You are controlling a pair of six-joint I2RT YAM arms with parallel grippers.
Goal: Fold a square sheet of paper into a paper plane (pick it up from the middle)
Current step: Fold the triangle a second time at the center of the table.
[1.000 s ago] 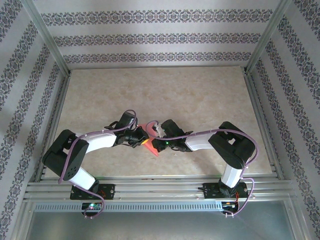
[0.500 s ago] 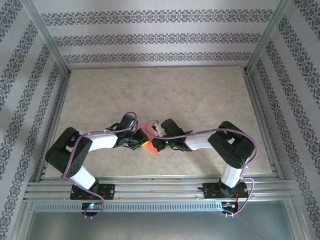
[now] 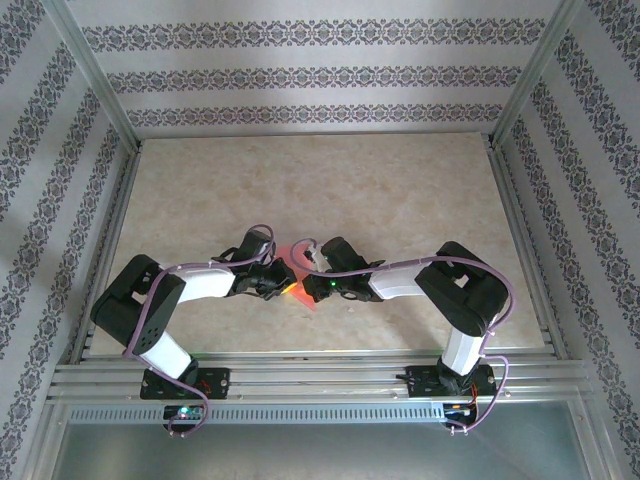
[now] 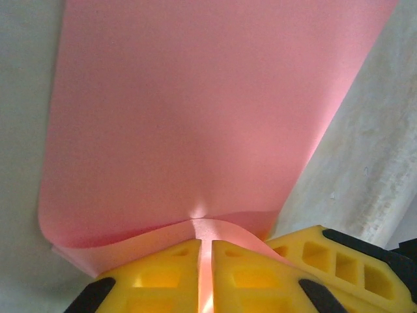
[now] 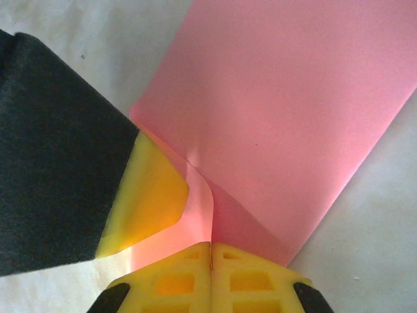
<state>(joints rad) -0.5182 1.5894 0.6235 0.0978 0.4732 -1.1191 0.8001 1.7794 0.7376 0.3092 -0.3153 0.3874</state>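
Note:
The square sheet of paper [image 3: 311,302] is salmon pink and sits where the two arms meet, mostly covered by them in the top view. My left gripper [image 3: 285,280] is slightly open around it. In the left wrist view the yellow jaws [image 4: 205,251] stand slightly apart around a raised ridge of the paper [image 4: 195,111], which spreads flat beyond them. My right gripper [image 3: 308,278] is shut on the sheet: its jaws [image 5: 210,254] clamp a folded-up edge of the paper [image 5: 287,111]. A yellow finger [image 5: 150,195] of the left gripper presses close beside that fold.
The beige table [image 3: 400,190] stretches wide behind and beside the arms. Aluminium frame rails [image 3: 300,372] run along the near edge and the sides, with patterned walls around.
The left arm's elbow has shifted slightly right. The right gripper has kept its hold on the paper.

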